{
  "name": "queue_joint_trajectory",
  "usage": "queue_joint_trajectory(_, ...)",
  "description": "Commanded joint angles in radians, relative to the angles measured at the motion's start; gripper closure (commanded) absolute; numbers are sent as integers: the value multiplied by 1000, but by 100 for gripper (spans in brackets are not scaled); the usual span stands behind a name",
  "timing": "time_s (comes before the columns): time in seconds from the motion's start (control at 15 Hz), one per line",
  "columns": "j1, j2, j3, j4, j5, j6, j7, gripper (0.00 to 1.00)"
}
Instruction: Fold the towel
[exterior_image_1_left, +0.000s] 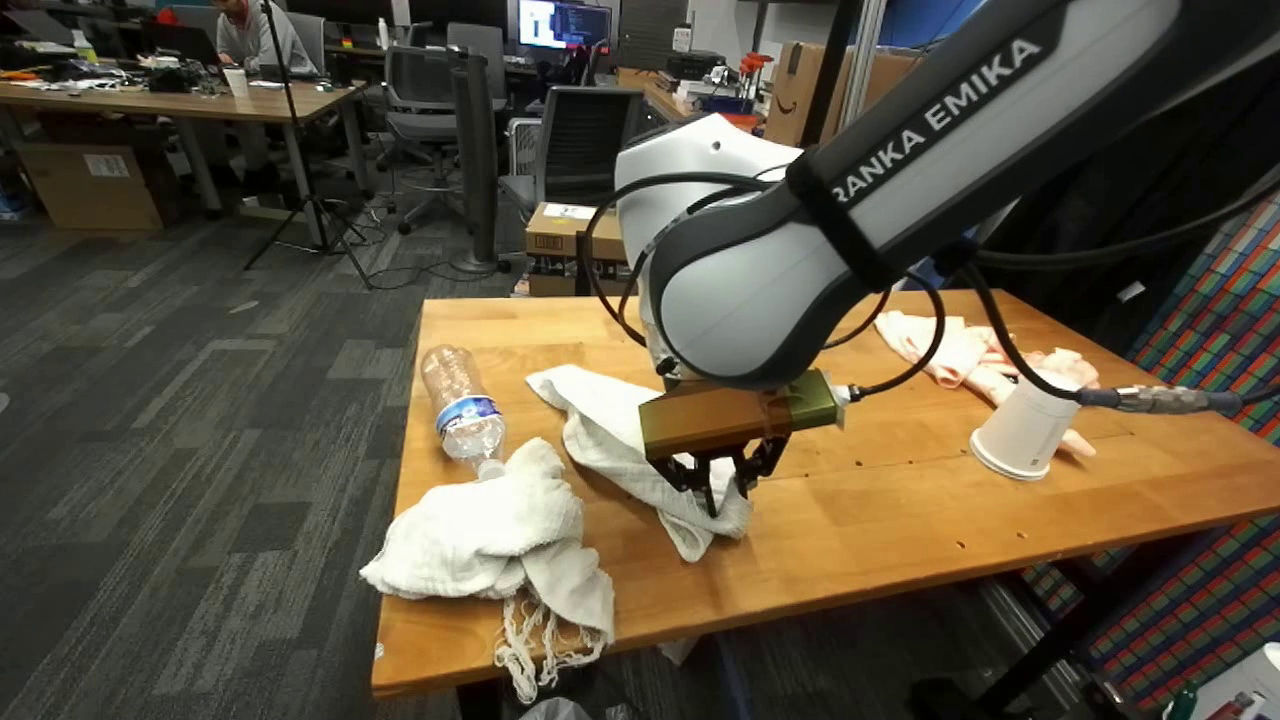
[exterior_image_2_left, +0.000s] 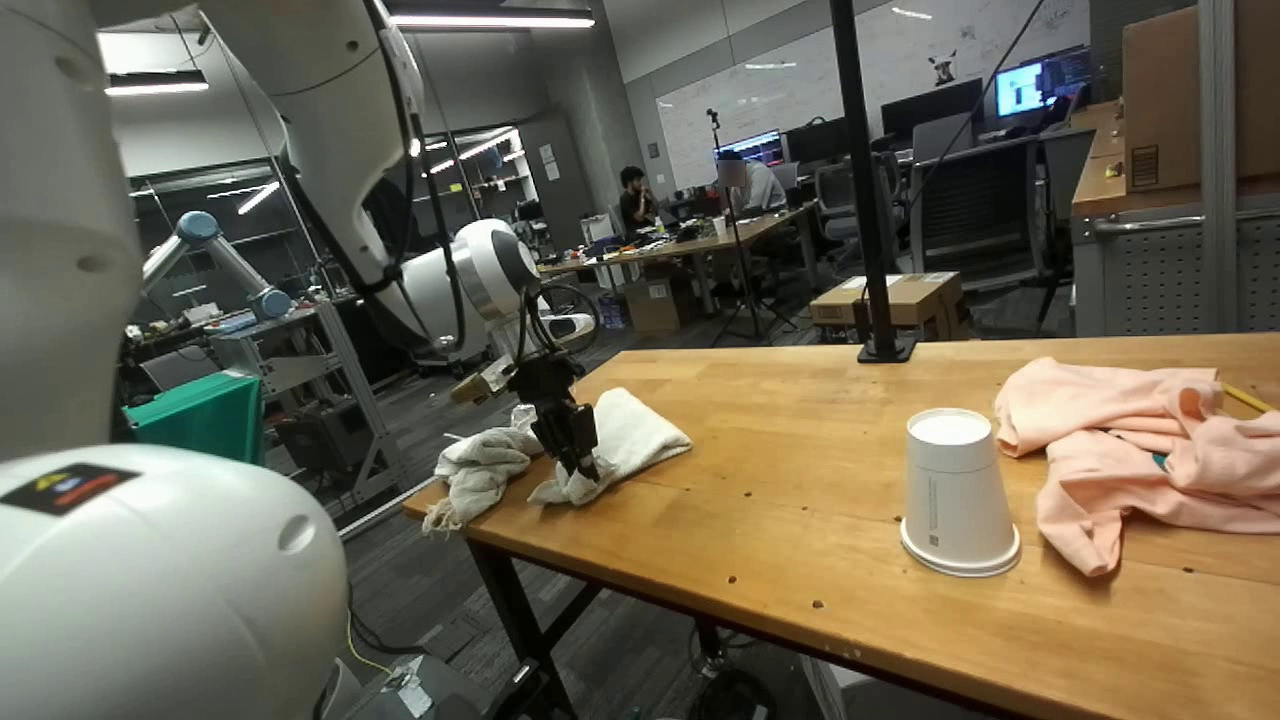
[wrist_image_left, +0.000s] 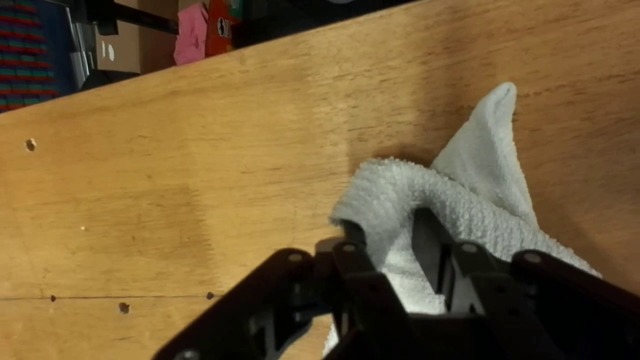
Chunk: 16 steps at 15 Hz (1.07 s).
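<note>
A white towel lies bunched lengthwise on the wooden table, in both exterior views (exterior_image_1_left: 615, 435) (exterior_image_2_left: 638, 432). In the wrist view the towel (wrist_image_left: 470, 205) has a ridge raised at its end and a pointed corner sticking out flat beside it. My gripper (exterior_image_1_left: 727, 498) points down at this near end, also in an exterior view (exterior_image_2_left: 583, 468) and the wrist view (wrist_image_left: 391, 225). Its fingers are apart, with towel cloth in the gap and over the left fingertip. The left fingertip is partly hidden by the cloth.
A second white cloth with fringe (exterior_image_1_left: 480, 535) is crumpled at the table's corner, hanging over the edge. A clear plastic bottle (exterior_image_1_left: 465, 410) lies against it. A white cup (exterior_image_2_left: 955, 490) stands upside down near pink cloth (exterior_image_2_left: 1130, 450). A black post (exterior_image_2_left: 880, 300) rises from the table.
</note>
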Motion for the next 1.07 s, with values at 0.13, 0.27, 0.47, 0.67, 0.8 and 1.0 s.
queue_joint_trajectory(0.13, -26, -200, -8, -122, 15, 37, 26, 19)
queue_joint_trajectory(0.27, -70, -304, -9, -192, 71, 71, -22, 4)
queue_joint_trajectory(0.47, -140, -441, -34, -282, 221, 137, -129, 0)
queue_joint_trajectory(0.67, -203, -576, -93, -365, 380, 180, -273, 0)
queue_joint_trajectory(0.8, -256, -680, -129, -411, 409, 178, -327, 0)
queue_joint_trajectory(1.0, -308, -640, -107, -367, 391, 146, -326, 0)
